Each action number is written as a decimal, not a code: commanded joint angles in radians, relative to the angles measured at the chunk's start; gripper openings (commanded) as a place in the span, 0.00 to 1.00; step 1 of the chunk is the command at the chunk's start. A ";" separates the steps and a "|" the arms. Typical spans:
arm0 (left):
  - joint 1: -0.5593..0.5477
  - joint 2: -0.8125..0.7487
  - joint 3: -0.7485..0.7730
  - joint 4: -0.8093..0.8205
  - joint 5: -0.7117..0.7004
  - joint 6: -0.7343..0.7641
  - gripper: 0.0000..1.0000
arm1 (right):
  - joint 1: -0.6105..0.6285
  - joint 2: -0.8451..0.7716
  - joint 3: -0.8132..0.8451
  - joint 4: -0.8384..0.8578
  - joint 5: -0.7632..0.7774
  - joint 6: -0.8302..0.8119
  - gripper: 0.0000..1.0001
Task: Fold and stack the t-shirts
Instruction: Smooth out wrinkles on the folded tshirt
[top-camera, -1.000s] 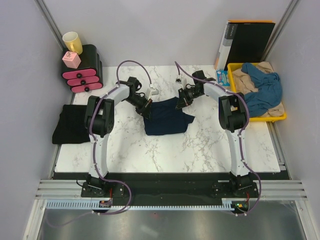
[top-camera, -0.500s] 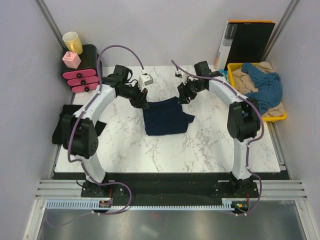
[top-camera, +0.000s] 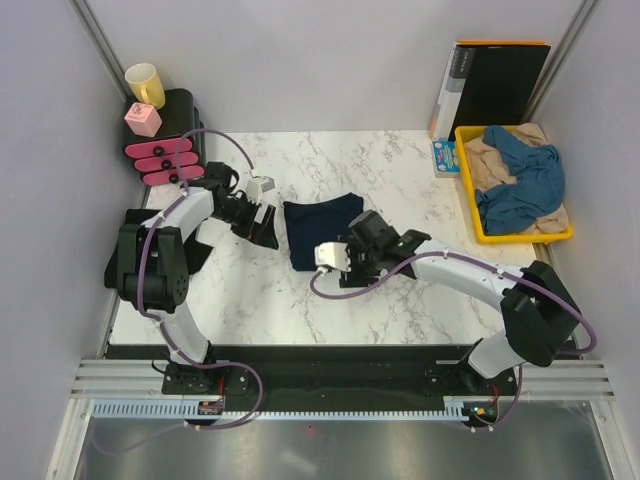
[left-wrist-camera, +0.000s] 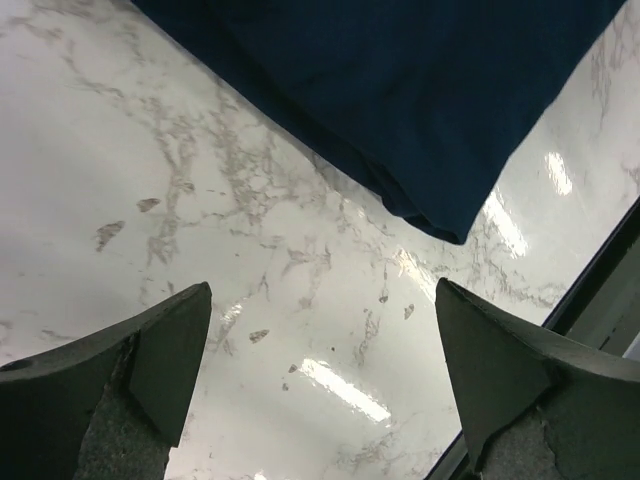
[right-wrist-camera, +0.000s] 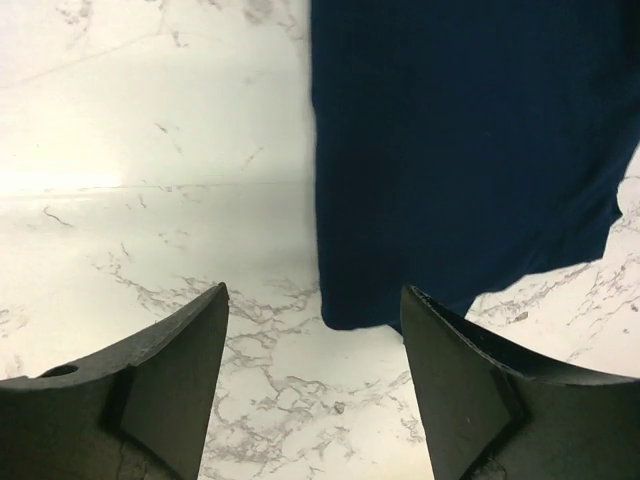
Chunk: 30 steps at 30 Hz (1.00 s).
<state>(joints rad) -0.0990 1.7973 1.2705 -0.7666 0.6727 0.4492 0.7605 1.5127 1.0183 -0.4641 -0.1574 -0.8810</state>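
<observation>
Bare desk (top-camera: 420, 180) lies open behind the navy t-shirt (top-camera: 322, 228) and in front of it, so there is room to pass there. The left hand (left-wrist-camera: 322, 300) blocks its left side. The right hand (right-wrist-camera: 315, 300) blocks its near right corner. Far to its right sits the yellow tray (top-camera: 520, 238), and far to its left stand the pink drawers (top-camera: 170, 140).

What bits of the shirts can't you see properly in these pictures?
- Top view: the left arm hides part of the black shirt.
- Top view: the blue shirt covers most of the beige shirt in the yellow tray.
- Top view: the right pincer hides the near right part of the navy shirt.
- Both wrist views: the navy shirt runs off the picture edges.
</observation>
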 joint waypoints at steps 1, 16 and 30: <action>0.022 -0.047 0.000 0.131 0.045 -0.138 0.99 | 0.077 -0.006 -0.060 0.218 0.180 -0.027 0.78; 0.044 -0.039 0.007 0.148 0.087 -0.130 0.99 | 0.258 0.240 -0.004 0.427 0.257 0.063 0.77; 0.068 -0.019 0.023 0.148 0.119 -0.098 1.00 | 0.280 0.455 0.083 0.559 0.355 0.134 0.48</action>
<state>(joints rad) -0.0422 1.7962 1.2686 -0.6468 0.7429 0.3458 1.0389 1.9221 1.0950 0.0921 0.1722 -0.7799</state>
